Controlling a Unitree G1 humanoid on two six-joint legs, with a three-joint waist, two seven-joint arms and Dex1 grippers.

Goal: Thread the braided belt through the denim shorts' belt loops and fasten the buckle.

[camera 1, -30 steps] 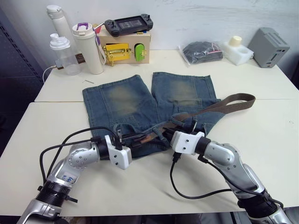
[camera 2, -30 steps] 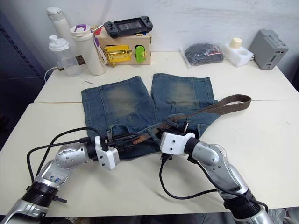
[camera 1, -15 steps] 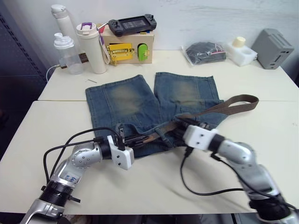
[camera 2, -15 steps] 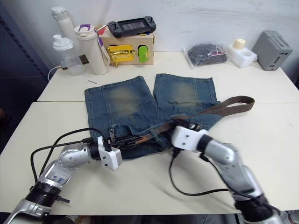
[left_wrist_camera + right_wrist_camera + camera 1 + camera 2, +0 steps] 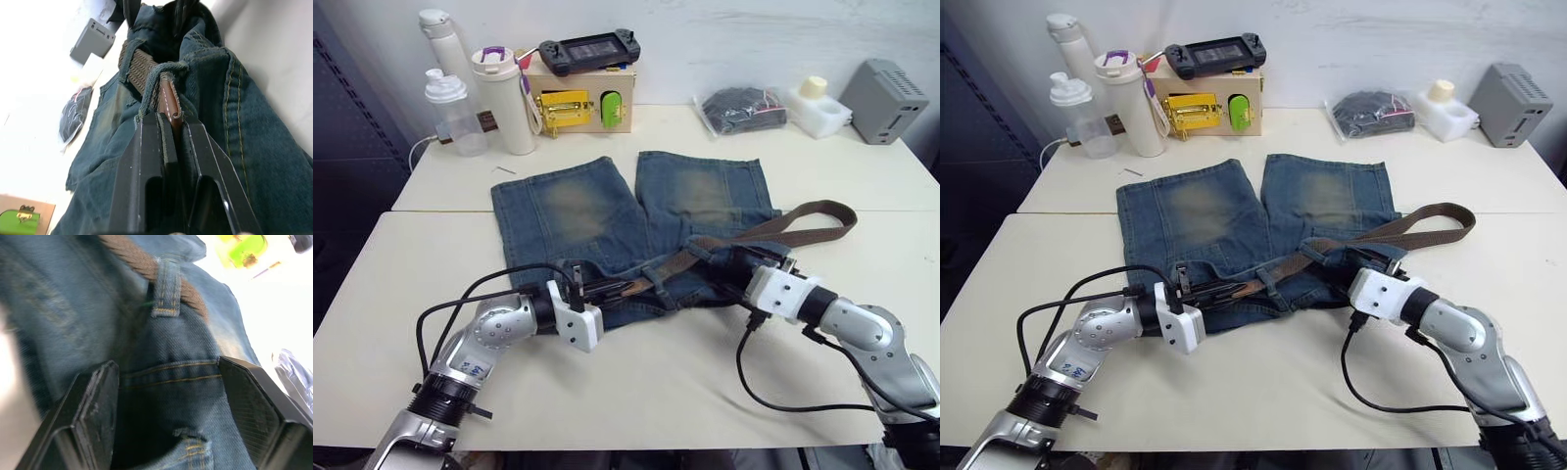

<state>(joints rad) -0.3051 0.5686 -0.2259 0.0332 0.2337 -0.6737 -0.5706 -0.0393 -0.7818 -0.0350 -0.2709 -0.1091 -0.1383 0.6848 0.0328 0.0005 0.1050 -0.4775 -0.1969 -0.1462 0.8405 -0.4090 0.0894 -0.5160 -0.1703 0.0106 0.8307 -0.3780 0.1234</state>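
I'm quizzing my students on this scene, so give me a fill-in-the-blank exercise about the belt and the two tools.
1. The left tool is shut on the braided ____.
2. The right tool is ____, with denim between its fingers.
3. The braided belt passes under a denim belt ____.
4. The belt's free end lies on the ____.

Missing words: belt; open; loop; table

Head stereo looks down; wrist cams close on denim shorts (image 5: 636,225)
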